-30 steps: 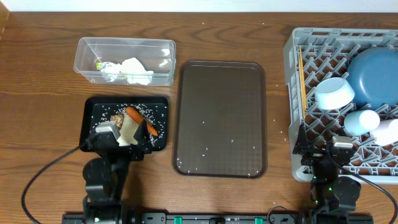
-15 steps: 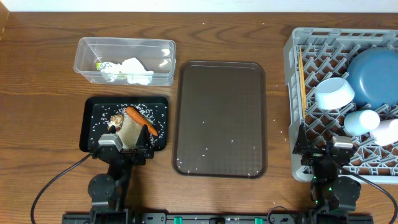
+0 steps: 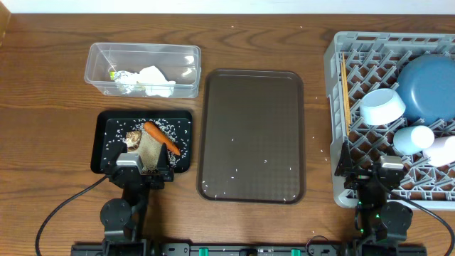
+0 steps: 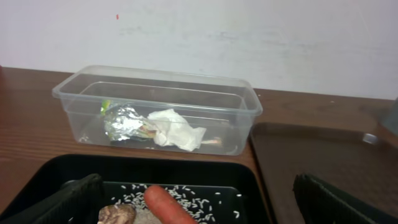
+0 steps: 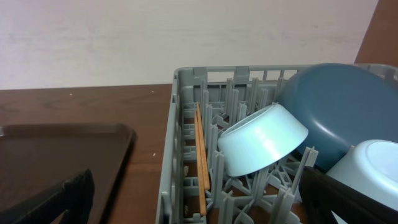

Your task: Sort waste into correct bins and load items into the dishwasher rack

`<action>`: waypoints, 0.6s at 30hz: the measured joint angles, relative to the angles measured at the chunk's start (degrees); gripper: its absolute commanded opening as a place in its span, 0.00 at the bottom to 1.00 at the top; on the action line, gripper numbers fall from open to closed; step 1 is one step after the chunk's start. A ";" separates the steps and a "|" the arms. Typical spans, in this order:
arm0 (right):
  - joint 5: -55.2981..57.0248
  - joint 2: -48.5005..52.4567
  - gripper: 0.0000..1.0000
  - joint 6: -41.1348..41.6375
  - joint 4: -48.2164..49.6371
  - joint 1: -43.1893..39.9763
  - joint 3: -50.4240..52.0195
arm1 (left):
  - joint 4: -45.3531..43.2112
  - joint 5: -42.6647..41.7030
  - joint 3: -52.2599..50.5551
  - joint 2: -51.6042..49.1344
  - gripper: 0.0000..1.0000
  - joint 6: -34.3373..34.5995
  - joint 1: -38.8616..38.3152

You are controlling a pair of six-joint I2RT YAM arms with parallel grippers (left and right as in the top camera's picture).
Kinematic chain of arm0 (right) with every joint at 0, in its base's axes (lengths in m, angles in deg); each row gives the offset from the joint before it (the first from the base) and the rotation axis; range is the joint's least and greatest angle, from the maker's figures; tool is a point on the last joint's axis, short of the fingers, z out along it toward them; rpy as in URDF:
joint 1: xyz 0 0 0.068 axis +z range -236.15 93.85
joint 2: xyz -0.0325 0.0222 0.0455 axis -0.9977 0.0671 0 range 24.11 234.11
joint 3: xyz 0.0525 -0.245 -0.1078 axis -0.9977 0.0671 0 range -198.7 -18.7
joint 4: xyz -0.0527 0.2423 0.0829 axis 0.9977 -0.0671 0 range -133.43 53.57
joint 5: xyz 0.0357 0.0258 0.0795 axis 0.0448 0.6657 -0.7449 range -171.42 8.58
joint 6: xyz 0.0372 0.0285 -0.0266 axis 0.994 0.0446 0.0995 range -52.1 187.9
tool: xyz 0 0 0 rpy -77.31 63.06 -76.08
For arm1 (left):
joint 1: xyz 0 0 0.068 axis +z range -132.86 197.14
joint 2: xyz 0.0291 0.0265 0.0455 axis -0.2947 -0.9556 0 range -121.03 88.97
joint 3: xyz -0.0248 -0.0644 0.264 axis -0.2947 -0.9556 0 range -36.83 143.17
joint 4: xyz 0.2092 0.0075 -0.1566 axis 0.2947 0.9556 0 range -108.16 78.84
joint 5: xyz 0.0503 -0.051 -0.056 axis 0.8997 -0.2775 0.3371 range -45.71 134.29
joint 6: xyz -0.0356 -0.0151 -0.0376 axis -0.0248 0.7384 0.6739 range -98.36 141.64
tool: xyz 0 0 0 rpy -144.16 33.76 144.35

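The left arm had barely shifted, still at the black tray's near rim; the right arm hadn't budged. Overhead: carrot (image 3: 161,138) lay in that tray just ahead of the left jaws, slanting far-left to near-right. Left wrist: jaws stood wide, empty. Right wrist: jaws wide, empty, chopsticks (image 5: 200,155) already in the rack (image 5: 169,162) ahead.

The rack (image 3: 384,37) and blue bowl (image 3: 426,85) run off overhead's right edge

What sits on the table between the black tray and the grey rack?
The flat brown serving tray lies between the black tray and the grey rack. The overhead view shows this.
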 measured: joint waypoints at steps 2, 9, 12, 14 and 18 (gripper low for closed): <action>0.02 0.00 0.99 0.00 0.00 0.00 0.00 | 0.04 0.20 0.02 0.00 0.98 -0.22 0.00; 0.00 0.00 0.99 0.00 0.00 0.00 0.00 | 0.15 0.42 0.09 0.00 0.98 -0.39 0.00; 0.00 0.00 0.99 0.00 0.00 0.00 0.00 | 0.20 0.44 0.11 0.00 0.98 -0.61 0.00; 0.00 0.00 0.99 0.00 0.00 0.00 0.00 | 0.22 0.57 0.11 0.00 0.98 -0.79 0.00; 0.02 0.00 0.99 0.00 0.00 0.00 0.00 | 0.22 0.61 0.11 0.00 0.98 -1.18 0.00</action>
